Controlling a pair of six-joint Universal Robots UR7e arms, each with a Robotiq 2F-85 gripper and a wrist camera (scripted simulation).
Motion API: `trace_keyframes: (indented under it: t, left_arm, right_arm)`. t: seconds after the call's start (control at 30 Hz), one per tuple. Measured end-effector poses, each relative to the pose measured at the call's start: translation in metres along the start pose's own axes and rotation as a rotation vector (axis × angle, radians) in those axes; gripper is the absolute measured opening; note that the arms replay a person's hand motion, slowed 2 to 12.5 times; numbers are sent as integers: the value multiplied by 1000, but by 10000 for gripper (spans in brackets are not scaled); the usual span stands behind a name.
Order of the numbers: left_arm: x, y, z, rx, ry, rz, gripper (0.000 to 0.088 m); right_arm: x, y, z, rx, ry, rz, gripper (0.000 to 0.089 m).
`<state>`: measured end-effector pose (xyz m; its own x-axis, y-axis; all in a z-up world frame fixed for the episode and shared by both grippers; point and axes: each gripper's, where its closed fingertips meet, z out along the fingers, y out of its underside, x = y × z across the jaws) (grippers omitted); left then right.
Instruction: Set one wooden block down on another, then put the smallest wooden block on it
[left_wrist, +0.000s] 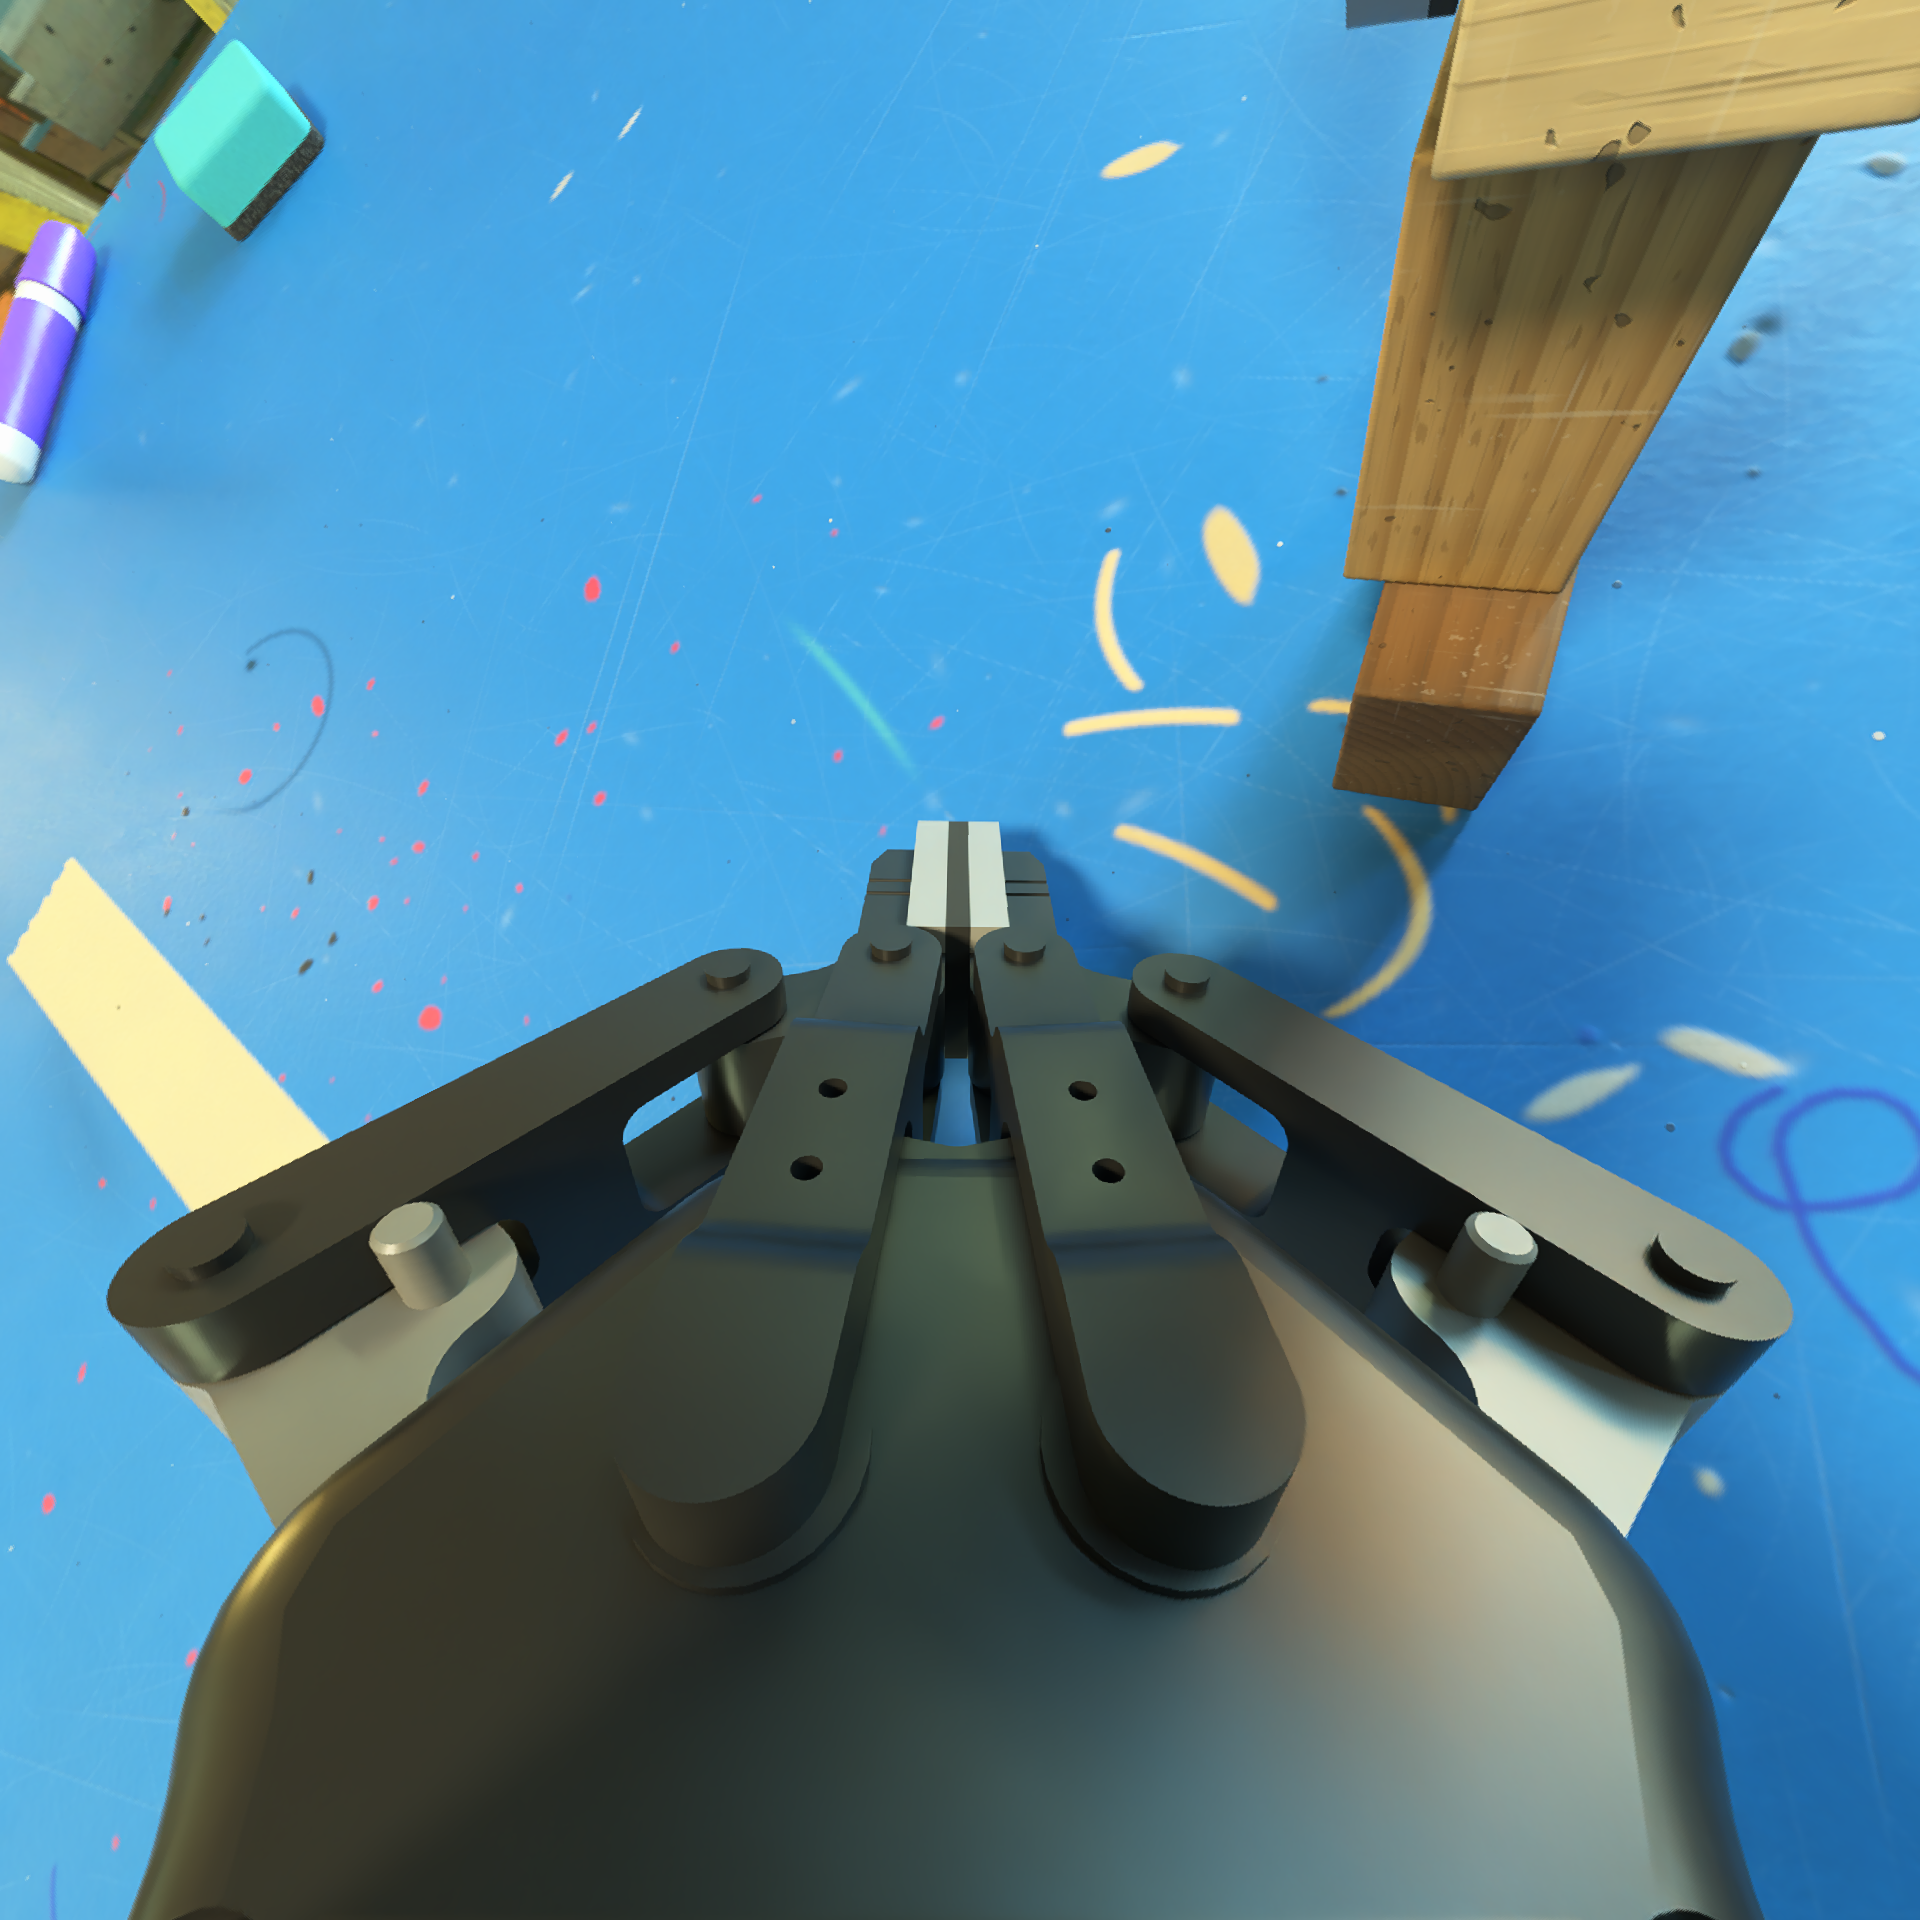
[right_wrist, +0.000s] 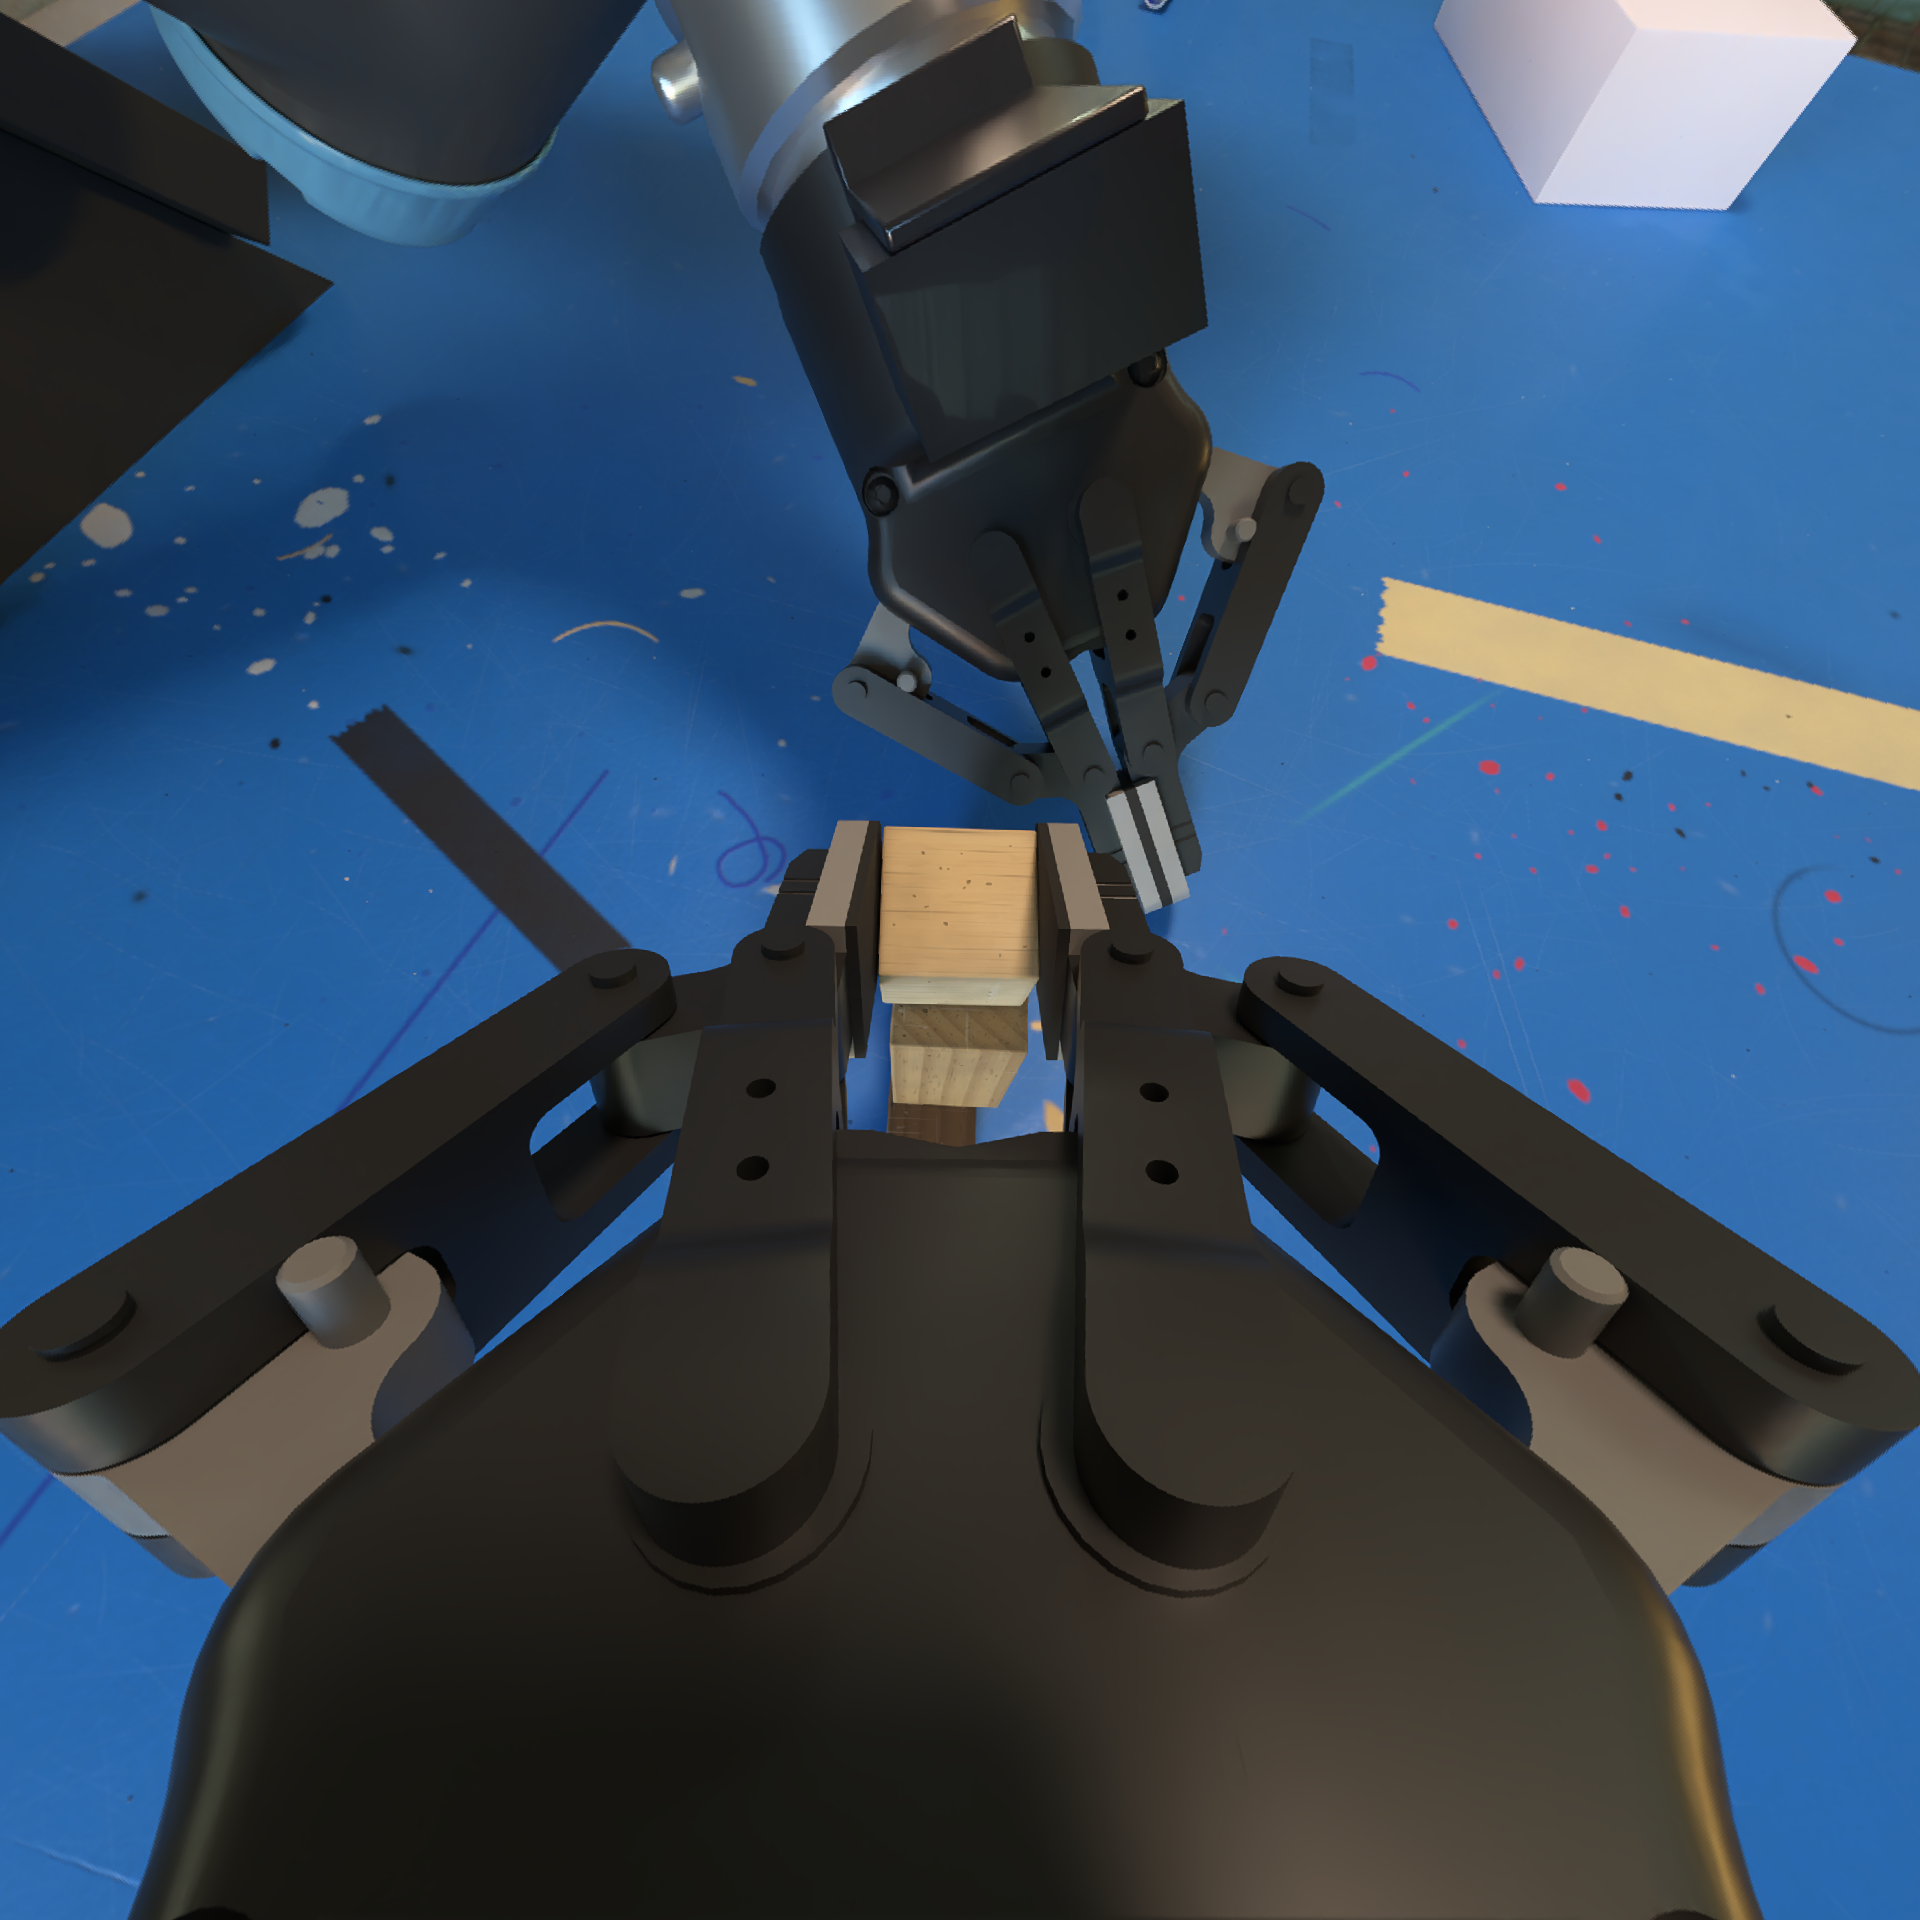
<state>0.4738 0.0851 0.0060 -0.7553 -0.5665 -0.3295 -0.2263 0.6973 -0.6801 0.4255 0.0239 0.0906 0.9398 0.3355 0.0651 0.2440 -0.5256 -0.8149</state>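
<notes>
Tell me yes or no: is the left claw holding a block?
No. In its own wrist view the left claw is shut on nothing, with the wooden stack standing apart to its right.

Teal cube beside purple marker; white box; beige tape strip

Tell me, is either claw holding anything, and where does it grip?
The right gripper clamps the top wooden block by two opposite sides. The left gripper is shut on nothing.
</notes>
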Motion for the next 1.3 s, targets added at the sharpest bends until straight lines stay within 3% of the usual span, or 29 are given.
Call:
trace_keyframes:
  t: [1.3]
  left_arm:
    - [0,0,0,0,-6,6,0]
  right_arm:
    - [-1,0,0,-5,-2,-4,259]
